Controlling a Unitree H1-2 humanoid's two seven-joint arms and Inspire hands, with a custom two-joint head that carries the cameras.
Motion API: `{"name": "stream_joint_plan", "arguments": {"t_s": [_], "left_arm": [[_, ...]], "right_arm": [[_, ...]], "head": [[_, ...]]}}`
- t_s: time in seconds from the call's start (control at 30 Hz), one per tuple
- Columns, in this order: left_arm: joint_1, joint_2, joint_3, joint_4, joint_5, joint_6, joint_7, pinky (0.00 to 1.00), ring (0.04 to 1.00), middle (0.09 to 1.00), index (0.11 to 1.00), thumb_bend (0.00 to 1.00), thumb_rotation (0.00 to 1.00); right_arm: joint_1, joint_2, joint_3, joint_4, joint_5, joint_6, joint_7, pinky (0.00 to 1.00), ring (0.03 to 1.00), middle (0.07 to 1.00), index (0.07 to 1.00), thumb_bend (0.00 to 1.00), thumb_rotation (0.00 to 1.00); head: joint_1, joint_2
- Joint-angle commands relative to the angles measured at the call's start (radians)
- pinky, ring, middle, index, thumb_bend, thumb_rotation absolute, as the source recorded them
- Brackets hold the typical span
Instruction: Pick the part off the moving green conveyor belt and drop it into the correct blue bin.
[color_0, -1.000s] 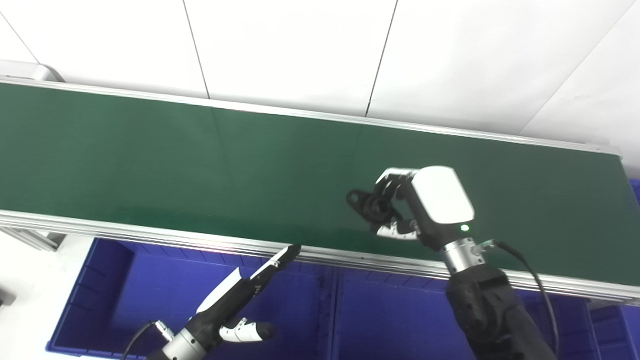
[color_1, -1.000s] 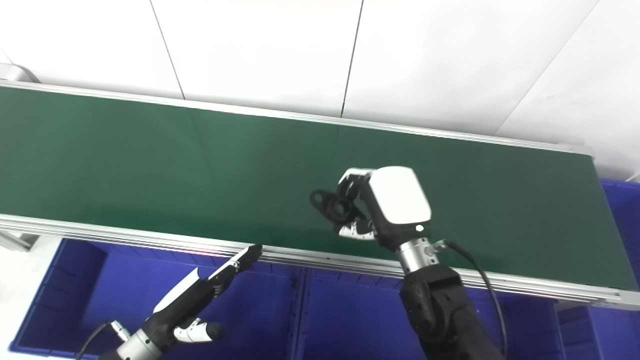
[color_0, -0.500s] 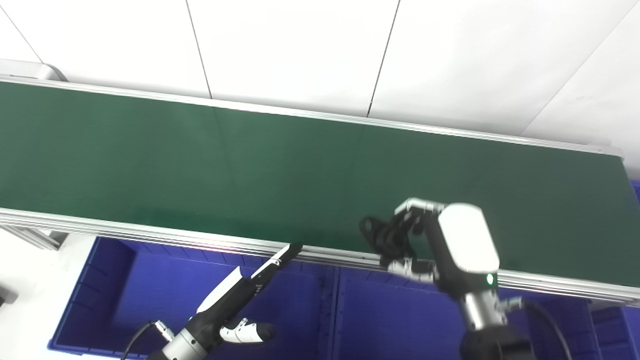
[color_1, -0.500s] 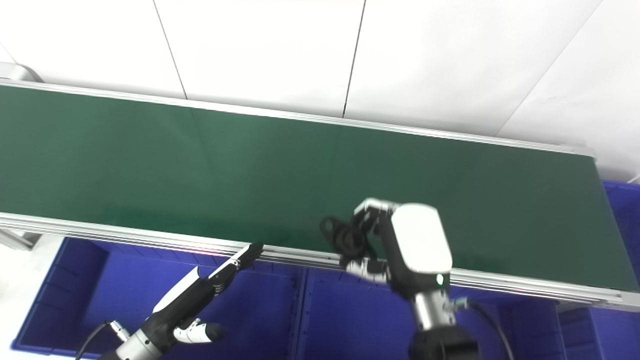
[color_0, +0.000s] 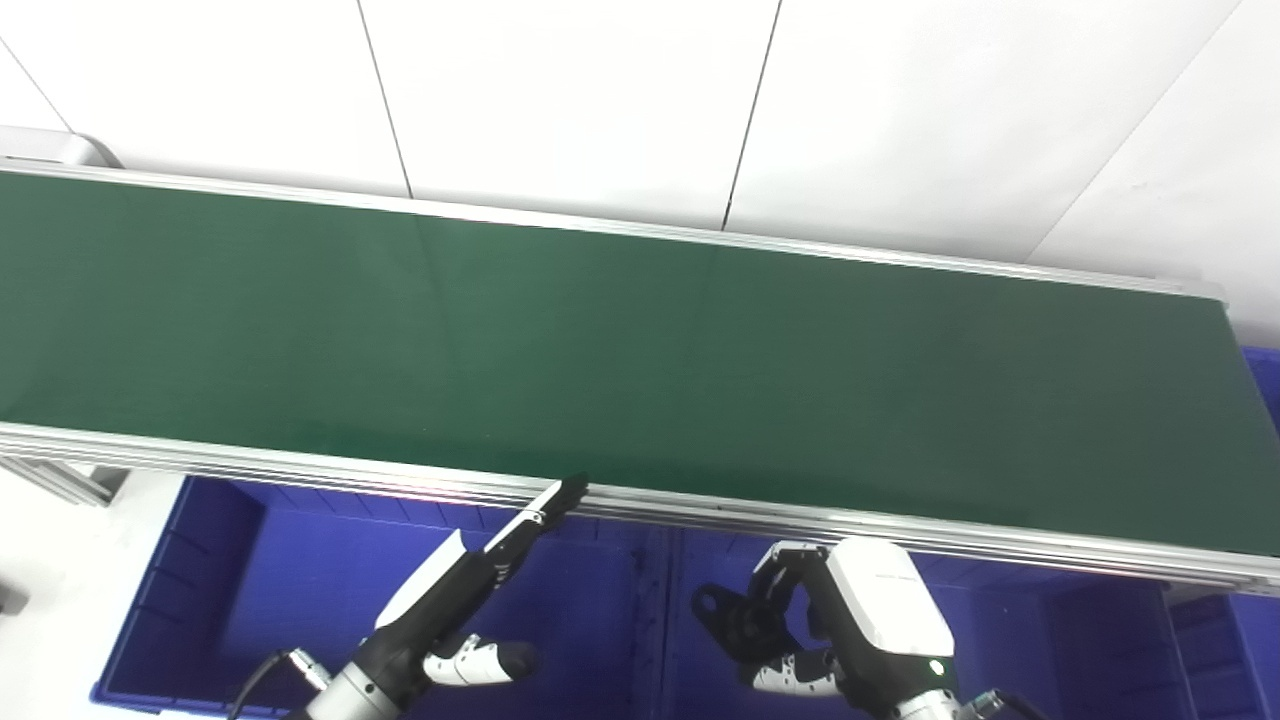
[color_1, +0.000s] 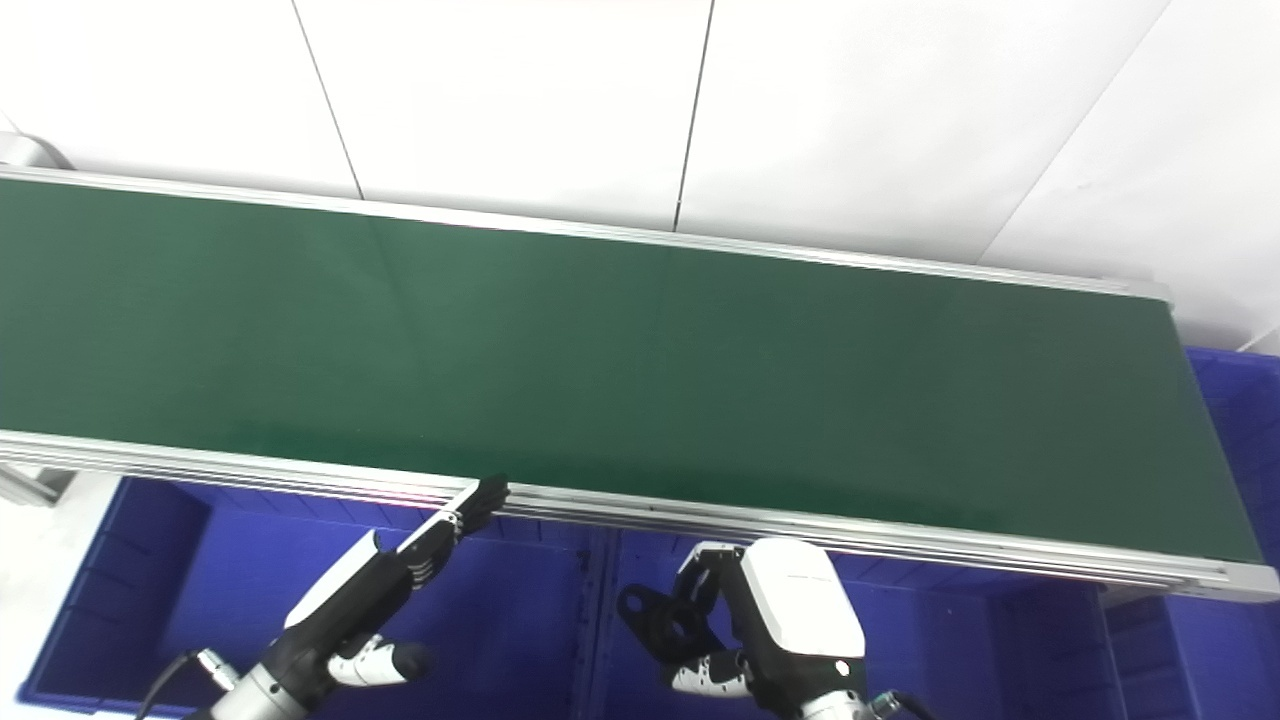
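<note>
- One black part (color_0: 730, 622), right hand (color_0: 850, 640) fingers grasping it over the middle blue bin (color_0: 700, 600).
- Left hand (color_0: 450, 600) released, fingers straight.
- One green conveyor belt (color_0: 600, 350).

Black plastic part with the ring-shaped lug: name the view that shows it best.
Neither wins by much; the left eye view is slightly better. There the black plastic part shows its ring lug clear of the right hand, against the middle blue bin. The right eye view shows the same part, similarly clear.

Right hand (color_0: 860, 640) curled, apparently gripping; left hand (color_0: 470, 590) flat, extended.
</note>
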Motion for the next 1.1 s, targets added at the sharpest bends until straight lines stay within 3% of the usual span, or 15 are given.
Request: {"name": "stream_joint_plan", "arguments": {"t_s": [0.0, 0.2, 0.27, 0.3, 0.37, 0.4, 0.47, 0.5, 0.53, 0.57, 0.67, 0.77, 0.97, 1.07], "left_arm": [[0.002, 0.009, 0.008, -0.034, -0.022, -0.007, -0.002, 0.97, 0.998, 1.000, 1.000, 0.75, 0.82], [-0.002, 0.011, 0.017, -0.038, -0.032, -0.005, -0.012, 0.96, 0.990, 1.000, 1.000, 0.74, 0.79], [-0.002, 0.009, 0.020, -0.039, -0.035, -0.001, -0.012, 0.96, 0.987, 1.000, 0.997, 0.74, 0.77], [-0.003, 0.009, 0.021, -0.040, -0.035, 0.001, -0.012, 0.96, 0.987, 1.000, 0.997, 0.74, 0.77], [-0.004, 0.008, 0.022, -0.041, -0.032, 0.004, -0.012, 0.96, 0.986, 1.000, 0.997, 0.74, 0.77], [-0.004, 0.007, 0.022, -0.041, -0.033, 0.006, -0.013, 0.95, 0.986, 1.000, 0.998, 0.74, 0.77], [-0.004, 0.006, 0.022, -0.041, -0.034, 0.012, -0.013, 0.96, 0.991, 1.000, 1.000, 0.75, 0.77], [-0.003, 0.006, 0.022, -0.041, -0.034, 0.011, -0.014, 0.96, 0.992, 1.000, 0.999, 0.76, 0.77], [-0.004, 0.005, 0.022, -0.038, -0.036, 0.005, -0.015, 0.96, 0.990, 1.000, 0.999, 0.75, 0.77], [-0.004, 0.006, 0.022, -0.036, -0.036, -0.001, -0.015, 0.95, 0.986, 1.000, 0.997, 0.75, 0.77], [-0.003, 0.007, 0.021, -0.037, -0.035, -0.004, -0.017, 0.93, 0.981, 1.000, 0.998, 0.73, 0.76], [0.001, 0.008, 0.025, -0.046, -0.027, 0.009, -0.015, 0.94, 0.982, 1.000, 0.997, 0.74, 0.76], [0.004, 0.013, 0.028, -0.056, -0.032, 0.030, -0.022, 0.94, 0.990, 1.000, 1.000, 0.76, 0.76], [0.006, 0.013, 0.028, -0.063, -0.039, 0.041, -0.025, 0.94, 0.988, 1.000, 0.993, 0.77, 0.76]], "right_arm": [[-0.015, -0.007, 0.002, -0.022, -0.029, 0.033, 0.064, 0.15, 0.224, 0.470, 0.489, 0.53, 0.00], [-0.049, -0.009, 0.032, 0.006, -0.155, 0.063, 0.220, 0.16, 0.245, 0.470, 0.490, 0.53, 0.00], [-0.060, -0.006, 0.044, 0.011, -0.212, 0.071, 0.288, 0.29, 0.378, 0.483, 0.494, 0.53, 0.00], [-0.063, -0.003, 0.048, 0.008, -0.238, 0.074, 0.319, 0.31, 0.396, 0.484, 0.494, 0.52, 0.00], [-0.061, 0.012, 0.046, 0.000, -0.277, 0.080, 0.355, 0.35, 0.422, 0.487, 0.723, 0.55, 0.00], [-0.060, 0.020, 0.043, -0.003, -0.296, 0.083, 0.370, 0.32, 0.389, 0.484, 0.764, 0.55, 0.00], [-0.053, 0.031, 0.037, -0.011, -0.328, 0.080, 0.377, 0.35, 0.407, 0.483, 0.818, 0.55, 0.00], [-0.049, 0.034, 0.035, -0.016, -0.339, 0.074, 0.370, 0.43, 0.459, 0.486, 0.825, 0.55, 0.00], [-0.041, 0.039, 0.030, -0.021, -0.342, 0.069, 0.343, 0.53, 0.566, 0.608, 0.828, 0.62, 0.16], [-0.030, 0.046, 0.023, -0.029, -0.336, 0.065, 0.312, 0.60, 0.656, 0.699, 0.828, 0.65, 0.23], [0.011, 0.067, 0.002, -0.064, -0.308, 0.059, 0.225, 0.69, 0.749, 0.784, 0.824, 0.68, 0.27], [0.059, 0.098, -0.019, -0.114, -0.264, 0.059, 0.179, 0.76, 0.782, 0.814, 0.839, 0.67, 0.31], [0.166, 0.162, -0.054, -0.199, -0.116, 0.036, 0.056, 0.72, 0.796, 0.821, 0.855, 0.67, 0.30], [0.225, 0.195, -0.070, -0.230, 0.056, 0.015, -0.011, 0.71, 0.802, 0.829, 0.857, 0.68, 0.27]], "head": [[0.002, 0.009], [-0.004, 0.013], [-0.006, 0.011], [-0.006, 0.010], [-0.006, 0.010], [-0.005, 0.008], [-0.003, 0.004], [-0.001, 0.004], [-0.001, 0.004], [0.002, 0.004], [0.007, 0.006], [0.007, 0.007], [0.016, 0.009], [0.040, 0.010]]}}
